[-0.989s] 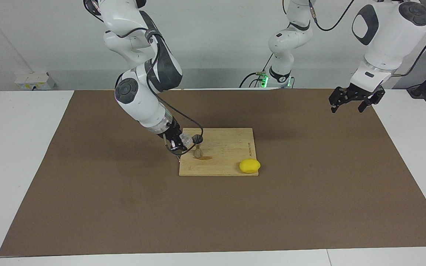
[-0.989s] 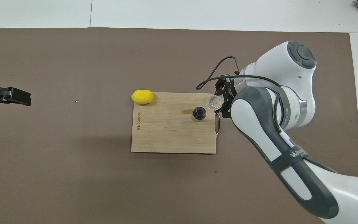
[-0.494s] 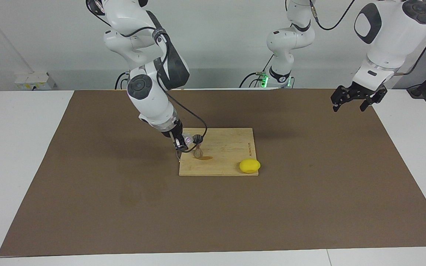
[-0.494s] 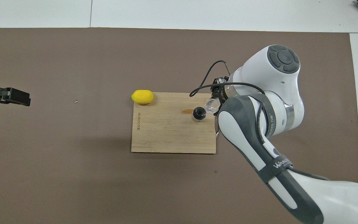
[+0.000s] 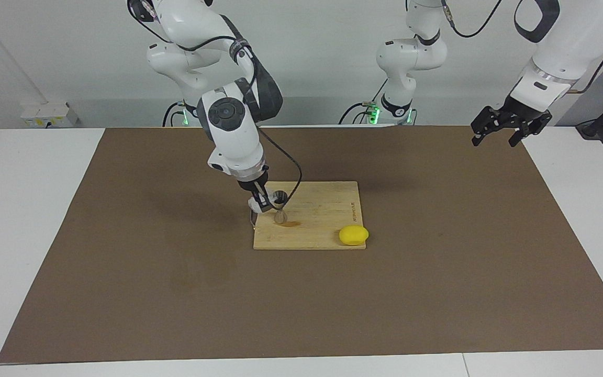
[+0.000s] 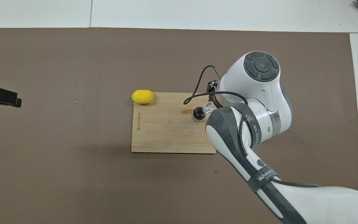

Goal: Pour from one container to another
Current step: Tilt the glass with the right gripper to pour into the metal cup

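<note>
Tilting glass tumbler [image 6: 208,108], mouth toward 9 o'clock in overhead view, over upright jigger [image 6: 198,114] on cutting board [image 6: 166,133]; right pincer [image 5: 260,202] clamps tumbler. Left pincer [image 5: 500,131] spread wide, waiting over tabletop [image 5: 437,251].

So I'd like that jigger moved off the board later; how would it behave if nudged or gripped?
The jigger stands on a narrow foot with a thin waist, so a nudge would probably tip it. Its dark top looks rigid but likely slippery. Toppled, its round cones might roll across the cutting board.
</note>
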Controlling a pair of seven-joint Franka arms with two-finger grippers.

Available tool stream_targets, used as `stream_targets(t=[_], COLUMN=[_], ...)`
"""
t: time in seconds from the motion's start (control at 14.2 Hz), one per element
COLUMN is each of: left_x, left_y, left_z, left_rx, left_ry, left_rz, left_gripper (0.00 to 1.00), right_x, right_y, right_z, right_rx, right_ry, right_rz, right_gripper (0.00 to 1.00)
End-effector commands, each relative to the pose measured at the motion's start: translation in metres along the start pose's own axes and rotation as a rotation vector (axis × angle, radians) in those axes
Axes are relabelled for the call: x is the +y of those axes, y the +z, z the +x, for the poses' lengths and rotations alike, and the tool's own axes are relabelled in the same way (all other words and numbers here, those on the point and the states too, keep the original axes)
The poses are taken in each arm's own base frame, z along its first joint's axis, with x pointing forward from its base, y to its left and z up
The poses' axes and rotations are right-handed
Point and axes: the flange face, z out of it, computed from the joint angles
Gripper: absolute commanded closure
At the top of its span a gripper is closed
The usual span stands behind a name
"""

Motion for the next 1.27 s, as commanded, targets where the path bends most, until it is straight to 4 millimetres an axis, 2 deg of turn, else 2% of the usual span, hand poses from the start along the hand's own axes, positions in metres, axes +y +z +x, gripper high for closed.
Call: stream_targets(t=[0.0,0.21,0.99,1.2], left_x=[0.009,0.023,0.022,0.015], left_y=[-0.01,-0.015,-0.013,-0.014], left_z=[-0.008,-0.009,-0.012,-0.011], left_rx=[-0.046,-0.029,-0.026,-0.019], left_ry=[0.021,0.046,0.045,0.025], left_rz=[0.01,0.027,0.026,0.026], left_gripper=[0.0,0.0,0.0,0.0], right_x=[-0.002,-0.002,-0.002,-0.002], right_y=[-0.005,-0.004,-0.007,-0.007], right_z=[-0.011,-0.012,-0.006,-0.003], right_rx=[0.066,0.084,-0.038,-0.046], right_ry=[-0.036,-0.047,0.012,0.02], right_rz=[-0.003,-0.003,0.0,-0.001], right_gripper=[1.0,1.0,1.0,1.0])
